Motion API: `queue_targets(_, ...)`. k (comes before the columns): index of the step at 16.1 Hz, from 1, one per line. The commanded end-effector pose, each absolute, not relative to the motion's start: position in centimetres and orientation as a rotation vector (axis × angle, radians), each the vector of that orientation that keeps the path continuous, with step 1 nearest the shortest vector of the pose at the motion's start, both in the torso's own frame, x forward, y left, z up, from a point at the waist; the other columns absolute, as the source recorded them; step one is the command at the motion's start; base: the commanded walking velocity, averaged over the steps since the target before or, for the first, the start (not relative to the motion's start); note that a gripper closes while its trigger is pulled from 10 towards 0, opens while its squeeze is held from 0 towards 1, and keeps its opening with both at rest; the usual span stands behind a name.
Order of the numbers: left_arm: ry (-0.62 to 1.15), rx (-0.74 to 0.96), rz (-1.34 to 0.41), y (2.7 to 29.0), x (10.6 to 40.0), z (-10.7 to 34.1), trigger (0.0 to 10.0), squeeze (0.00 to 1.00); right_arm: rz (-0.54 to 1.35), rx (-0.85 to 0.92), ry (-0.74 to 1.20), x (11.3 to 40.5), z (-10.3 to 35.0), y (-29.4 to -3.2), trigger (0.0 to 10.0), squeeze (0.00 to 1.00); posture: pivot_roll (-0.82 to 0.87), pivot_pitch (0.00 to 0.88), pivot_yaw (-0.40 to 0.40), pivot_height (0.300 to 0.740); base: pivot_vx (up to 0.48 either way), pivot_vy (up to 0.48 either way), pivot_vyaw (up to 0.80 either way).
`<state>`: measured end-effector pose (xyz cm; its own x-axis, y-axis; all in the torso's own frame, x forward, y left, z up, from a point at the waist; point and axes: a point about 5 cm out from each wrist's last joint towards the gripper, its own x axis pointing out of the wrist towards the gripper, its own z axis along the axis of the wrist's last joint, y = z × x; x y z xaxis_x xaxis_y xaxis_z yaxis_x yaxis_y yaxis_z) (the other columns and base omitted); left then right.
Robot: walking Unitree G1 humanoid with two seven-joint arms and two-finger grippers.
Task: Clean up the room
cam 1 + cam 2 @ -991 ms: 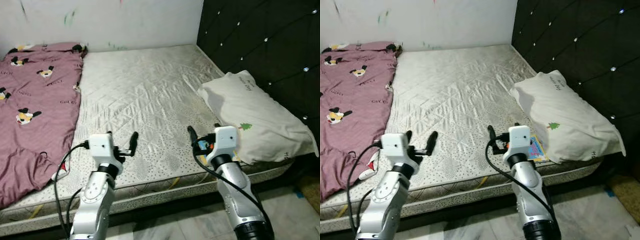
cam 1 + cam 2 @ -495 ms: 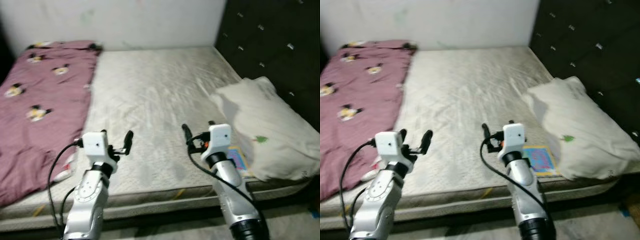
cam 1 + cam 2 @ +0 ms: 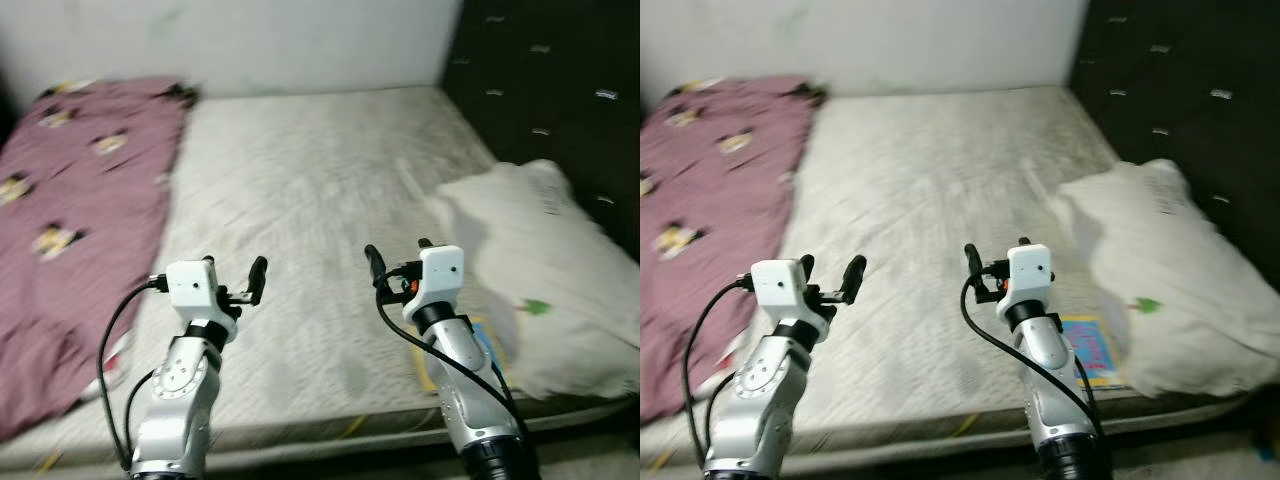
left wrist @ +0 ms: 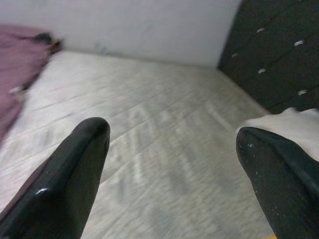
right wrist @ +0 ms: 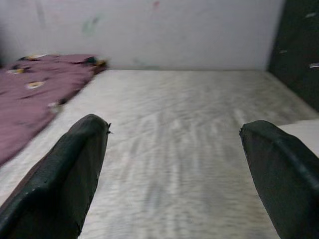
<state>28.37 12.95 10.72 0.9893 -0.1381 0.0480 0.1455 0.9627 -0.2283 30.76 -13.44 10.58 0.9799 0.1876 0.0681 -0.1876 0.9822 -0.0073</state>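
A bare quilted mattress (image 3: 310,170) lies in front of me. A purple blanket (image 3: 70,200) with cartoon prints covers its left side. A white pillow (image 3: 540,270) rests on the right side by the headboard, with a colourful flat book (image 3: 1088,345) sticking out from under its near edge. My left gripper (image 3: 830,270) and right gripper (image 3: 398,255) are held out over the front part of the mattress, both open and holding nothing. In the left wrist view the left gripper (image 4: 169,164) points across the mattress; so does the right gripper (image 5: 174,164) in the right wrist view.
A black tufted headboard (image 3: 560,90) stands along the right. A white wall (image 3: 250,40) closes the far side. The mattress's front edge (image 3: 940,430) runs just below my arms. The pictures are blurred by motion.
The whole view has shifted and blurred, so the camera has moved. Both arms stay out in front with their fingers spread as before.
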Motion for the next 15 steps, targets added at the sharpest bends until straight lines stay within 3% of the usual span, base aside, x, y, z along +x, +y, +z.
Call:
queue_targets(1,0.007,-0.235,-0.126,12.95,28.12,10.18,10.0,0.0,0.171,0.002,-0.059,30.6,10.26,-13.89,10.0,0.0,0.02,0.043,0.02,0.74,0.0,0.0,0.0)
queue_targets(4,0.002,-0.239,-0.141,12.92,28.2,10.24,10.0,0.0,0.18,-0.011,-0.071,30.7,10.51,-13.78,10.0,0.0,0.02,0.043,0.021,0.74,0.0,0.32,0.13)
queue_targets(9,0.001,-0.233,-0.143,12.83,28.27,10.28,10.0,0.0,0.186,-0.013,-0.07,30.65,10.44,-13.73,10.0,0.0,0.02,0.042,0.02,0.74,0.0,0.48,0.74)
queue_targets(15,-0.004,-0.232,-0.145,12.82,28.25,10.29,10.0,0.0,0.193,-0.015,-0.06,30.63,10.22,-13.63,10.0,0.0,0.02,0.042,0.02,0.74,0.0,0.478,0.0)
